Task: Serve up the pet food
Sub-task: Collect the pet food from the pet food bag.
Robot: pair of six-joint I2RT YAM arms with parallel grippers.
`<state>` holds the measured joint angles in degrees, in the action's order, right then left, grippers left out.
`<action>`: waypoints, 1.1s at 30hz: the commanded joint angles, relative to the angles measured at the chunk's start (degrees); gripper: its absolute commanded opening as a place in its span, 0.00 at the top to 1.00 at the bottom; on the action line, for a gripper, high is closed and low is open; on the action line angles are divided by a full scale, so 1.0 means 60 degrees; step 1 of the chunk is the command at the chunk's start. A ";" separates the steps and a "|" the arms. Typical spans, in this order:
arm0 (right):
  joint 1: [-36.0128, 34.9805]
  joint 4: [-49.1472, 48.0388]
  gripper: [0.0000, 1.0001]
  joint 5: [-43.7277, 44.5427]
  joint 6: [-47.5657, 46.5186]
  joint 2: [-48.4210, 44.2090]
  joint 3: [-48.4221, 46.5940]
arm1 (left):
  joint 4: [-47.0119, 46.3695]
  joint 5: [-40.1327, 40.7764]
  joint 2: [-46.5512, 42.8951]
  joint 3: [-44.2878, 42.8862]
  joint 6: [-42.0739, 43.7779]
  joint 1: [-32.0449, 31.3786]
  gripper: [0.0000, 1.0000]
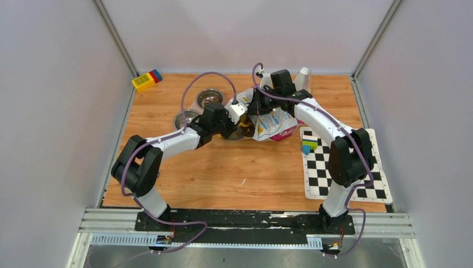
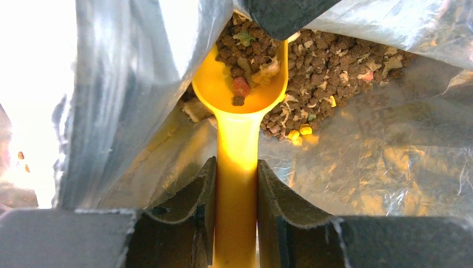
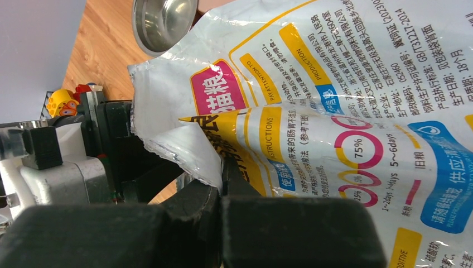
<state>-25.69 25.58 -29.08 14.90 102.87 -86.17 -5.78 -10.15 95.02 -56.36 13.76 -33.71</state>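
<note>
- Over on the left, the twin steel bowl [image 1: 199, 99] sits on the worktop [image 1: 223, 178], just beside the bag's mouth. Its far cup looks to have something dark in it, but it is too small to be sure.
- The left gripper [image 2: 237, 178] is closed partway, clamping the handle of the yellow scoop [image 2: 237, 139] from both sides. The scoop's head is pushed inside the bag.
- The kibble [image 2: 334, 61] is straight ahead of that gripper and well clear of its fingers. A small load sits in the scoop's cup, and the main heap lies just beyond and to its right on the silver lining [image 2: 139, 84].
- The step in hand looks like filling the scoop. A good scoop means driving the cup deeper into the heap and to the right.
- It should then be levelled and drawn straight back along the handle, so the rim doesn't snag the foil or spill on the way to the bowl.
- In the middle, the cat-food bag [image 1: 274, 124] lies on its side, mouth toward the left arm.
- On the right, the right gripper [image 3: 221, 192] is shut tight, pinching the bag's upper lip. That lip wants holding high and steady, or the mouth sags onto the scoop.
</note>
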 commanded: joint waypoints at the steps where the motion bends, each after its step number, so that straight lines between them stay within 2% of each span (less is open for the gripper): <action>1: -0.0041 0.0017 1.00 -0.0290 0.0053 -0.0352 -0.0023 | -0.0690 -0.0066 -0.0237 0.0019 -0.0362 0.0049 1.00; 7: -0.0025 0.0025 1.00 -0.0305 0.0063 -0.0386 -0.0062 | 0.0316 -0.0316 -0.1786 0.0134 0.0017 0.0248 1.00; 13: -0.0025 0.0028 1.00 -0.0296 0.0067 -0.0387 -0.0093 | 0.2546 -0.0390 -0.2528 -0.0591 0.0793 0.0417 1.00; 17: -0.0036 0.0033 1.00 -0.0292 0.0081 -0.0416 -0.0114 | 0.4065 -0.0203 -0.2302 -0.1137 0.1238 0.0415 1.00; 28: -0.0054 0.0036 1.00 -0.0256 0.0037 -0.0412 -0.0086 | 0.5270 -0.0011 -0.0930 -0.2213 0.1318 0.0201 1.00; 33: -0.0061 0.0036 1.00 -0.0319 0.0064 -0.0324 -0.0130 | 0.5230 0.0541 -0.0328 -0.2473 0.1284 -0.0069 1.00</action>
<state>-25.69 25.69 -29.04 14.90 102.76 -86.17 24.67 -10.20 91.07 -68.10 20.58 -33.01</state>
